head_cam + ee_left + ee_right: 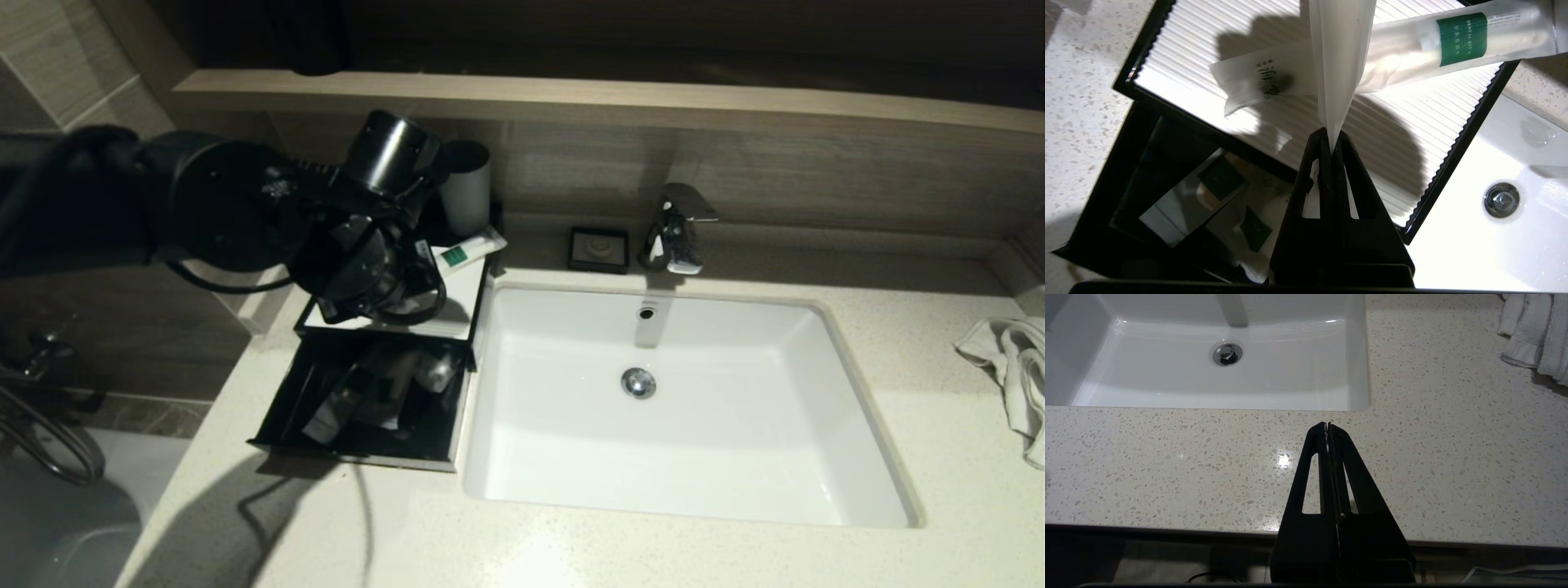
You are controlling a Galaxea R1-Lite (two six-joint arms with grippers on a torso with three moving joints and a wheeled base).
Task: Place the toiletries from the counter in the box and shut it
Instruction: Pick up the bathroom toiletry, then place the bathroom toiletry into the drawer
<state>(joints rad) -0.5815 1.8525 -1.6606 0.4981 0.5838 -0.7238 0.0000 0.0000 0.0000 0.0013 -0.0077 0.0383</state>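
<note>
The left gripper (1332,141) is clenching a translucent white plastic packet (1340,61) at frame centre above the black box's (1147,53) ribbed white top, while pouches (1220,179) are already lying in its open drawer, another long green-labelled packet (1457,41) is waiting and closing remains.

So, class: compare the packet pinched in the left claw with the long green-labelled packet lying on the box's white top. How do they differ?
The pinched packet is held at its narrow end by the shut left claw; the long packet lies loose on the box.
The pinched packet crosses over the long packet.
The long packet shows a green label; no label shows on the pinched packet.
Both are translucent white plastic.
</note>
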